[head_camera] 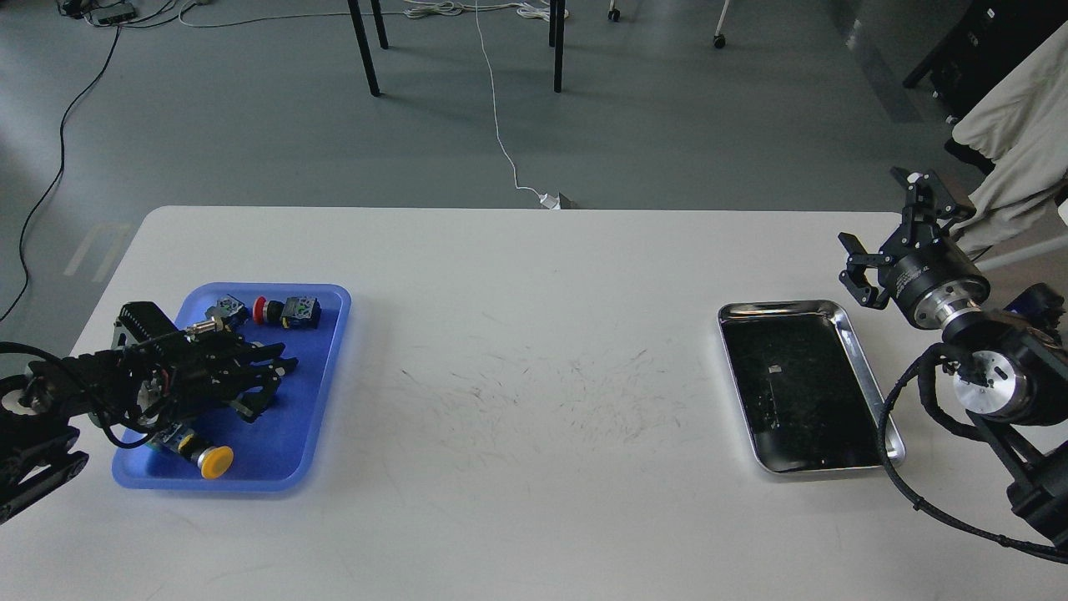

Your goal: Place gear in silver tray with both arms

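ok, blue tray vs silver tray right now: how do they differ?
The blue tray is matte plastic on the table's left; the silver tray is shiny steel with a dark bottom on the right. The blue tray holds parts, including a yellow button and a red button; the silver tray holds none. The left gripper is over the blue tray; the right gripper, open, is beyond the silver tray. Both are rectangular, with rounded corners.

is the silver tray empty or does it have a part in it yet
Empty: the silver tray shows only its dark reflective bottom, no part inside.
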You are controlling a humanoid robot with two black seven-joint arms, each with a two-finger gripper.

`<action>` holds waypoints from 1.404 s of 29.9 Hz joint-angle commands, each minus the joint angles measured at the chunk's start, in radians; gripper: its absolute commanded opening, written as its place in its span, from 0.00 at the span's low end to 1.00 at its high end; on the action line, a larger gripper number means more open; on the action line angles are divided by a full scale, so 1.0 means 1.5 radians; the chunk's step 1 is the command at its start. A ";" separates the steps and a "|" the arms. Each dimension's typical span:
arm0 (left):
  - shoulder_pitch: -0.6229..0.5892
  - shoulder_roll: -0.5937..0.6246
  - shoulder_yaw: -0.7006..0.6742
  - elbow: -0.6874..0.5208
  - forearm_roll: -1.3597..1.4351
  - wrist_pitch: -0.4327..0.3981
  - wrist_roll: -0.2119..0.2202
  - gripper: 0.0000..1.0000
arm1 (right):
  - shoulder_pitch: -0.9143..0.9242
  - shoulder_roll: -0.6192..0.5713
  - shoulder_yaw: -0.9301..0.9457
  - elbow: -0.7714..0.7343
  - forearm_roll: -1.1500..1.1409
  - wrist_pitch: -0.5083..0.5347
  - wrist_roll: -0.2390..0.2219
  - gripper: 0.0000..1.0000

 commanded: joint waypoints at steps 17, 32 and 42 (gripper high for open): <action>0.014 0.009 0.000 -0.032 0.001 0.000 0.000 0.38 | 0.000 0.000 -0.009 0.000 -0.004 0.000 0.000 0.99; 0.016 0.009 0.000 -0.024 0.000 0.000 0.000 0.35 | 0.000 -0.001 -0.009 0.001 -0.004 0.000 0.000 0.99; 0.018 0.009 0.002 -0.022 0.006 0.001 0.000 0.21 | -0.001 0.000 -0.009 0.000 -0.004 0.000 0.000 0.99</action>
